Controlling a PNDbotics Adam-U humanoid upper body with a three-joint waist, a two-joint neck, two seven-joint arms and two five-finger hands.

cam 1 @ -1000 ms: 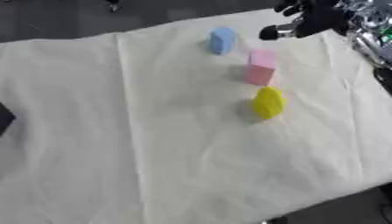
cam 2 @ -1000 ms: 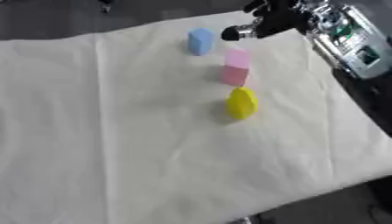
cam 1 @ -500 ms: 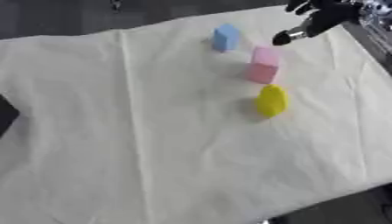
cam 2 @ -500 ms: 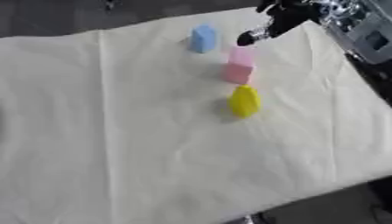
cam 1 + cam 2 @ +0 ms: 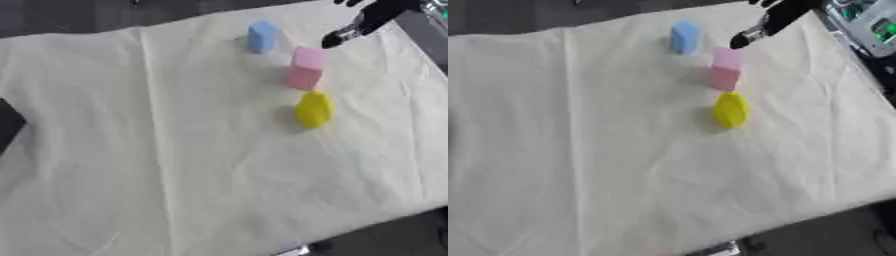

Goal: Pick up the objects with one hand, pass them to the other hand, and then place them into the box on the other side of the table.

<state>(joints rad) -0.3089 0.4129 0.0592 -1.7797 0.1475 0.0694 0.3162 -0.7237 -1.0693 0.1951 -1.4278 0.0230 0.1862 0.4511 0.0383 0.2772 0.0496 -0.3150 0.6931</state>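
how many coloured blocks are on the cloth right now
3. A blue block lies farthest back, a pink block just right of and nearer than it, and a yellow block nearest. None seems hidden.

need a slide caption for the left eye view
Right hand reaches in from the upper right toward the pink block, with a blue block and yellow block on the cream cloth.
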